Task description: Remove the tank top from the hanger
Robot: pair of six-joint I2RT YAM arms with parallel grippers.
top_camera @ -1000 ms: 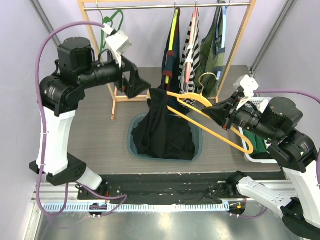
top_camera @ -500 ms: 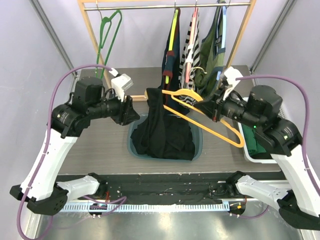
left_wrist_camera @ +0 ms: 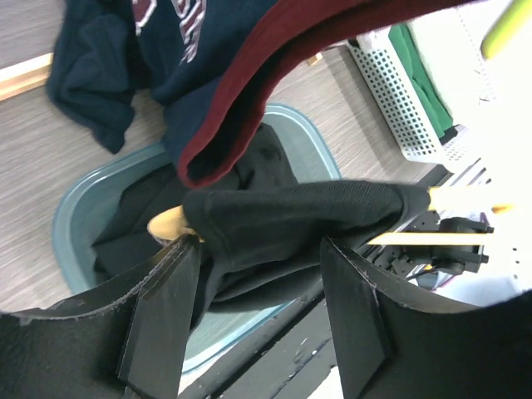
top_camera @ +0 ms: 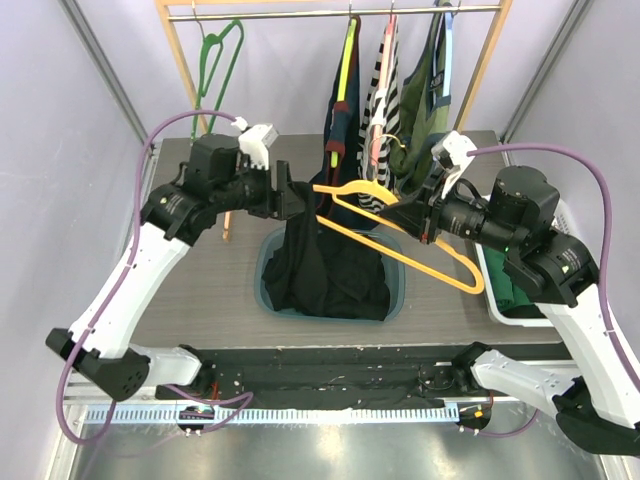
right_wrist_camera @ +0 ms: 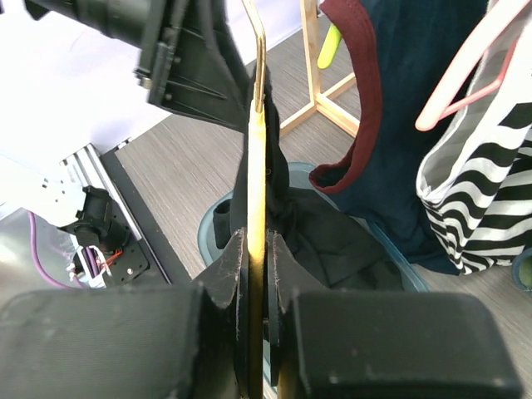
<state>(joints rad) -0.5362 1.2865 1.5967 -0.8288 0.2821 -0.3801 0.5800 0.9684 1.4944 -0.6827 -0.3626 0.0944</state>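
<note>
A black tank top (top_camera: 325,265) hangs from the left end of a yellow hanger (top_camera: 440,265), and its lower part is piled in a teal bin (top_camera: 262,285). My right gripper (top_camera: 412,222) is shut on the hanger's bar (right_wrist_camera: 256,166), which runs straight between its fingers (right_wrist_camera: 259,241). My left gripper (top_camera: 295,197) is at the hanger's left end. In the left wrist view its jaws (left_wrist_camera: 258,249) stand apart on either side of the tank top's shoulder (left_wrist_camera: 291,224), which is draped over the hanger tip (left_wrist_camera: 166,223).
A wooden rack (top_camera: 185,70) at the back carries a green hanger (top_camera: 220,60) and several hung garments (top_camera: 345,110). A navy top with a maroon hem (left_wrist_camera: 233,108) hangs just beside the left gripper. A white basket (top_camera: 497,305) with green cloth sits at the right.
The left arm came down and swung right to the hanger's left end; its jaws narrowed partly. The right arm shifted the hanger slightly left.
</note>
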